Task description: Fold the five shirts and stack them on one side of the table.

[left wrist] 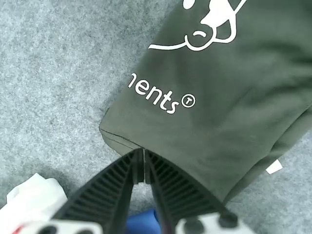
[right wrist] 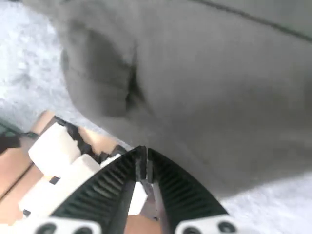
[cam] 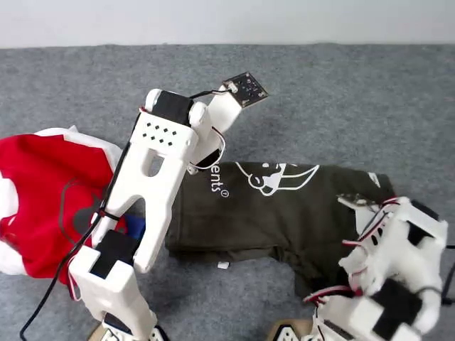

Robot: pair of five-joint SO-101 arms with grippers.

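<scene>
A dark olive shirt [cam: 284, 213] with a white print lies partly folded across the middle of the grey table, a small tag at its near edge. My left gripper [left wrist: 144, 153] is shut and empty above the hem at the shirt's left side [left wrist: 204, 112], close to a corner. The left arm [cam: 153, 185] slants over that side. My right gripper [right wrist: 144, 152] is shut and empty just over the edge of the same shirt [right wrist: 204, 83], whose cloth lies close in front of the camera. The right arm [cam: 398, 249] stands over the shirt's near right corner.
A red and white shirt [cam: 43, 192] lies bunched at the left edge, with something blue [cam: 135, 227] beside it. The grey felt [cam: 341, 99] stretches beyond the dark shirt. A wooden table edge [right wrist: 14, 170] and a white arm base [right wrist: 53, 146] show below the cloth.
</scene>
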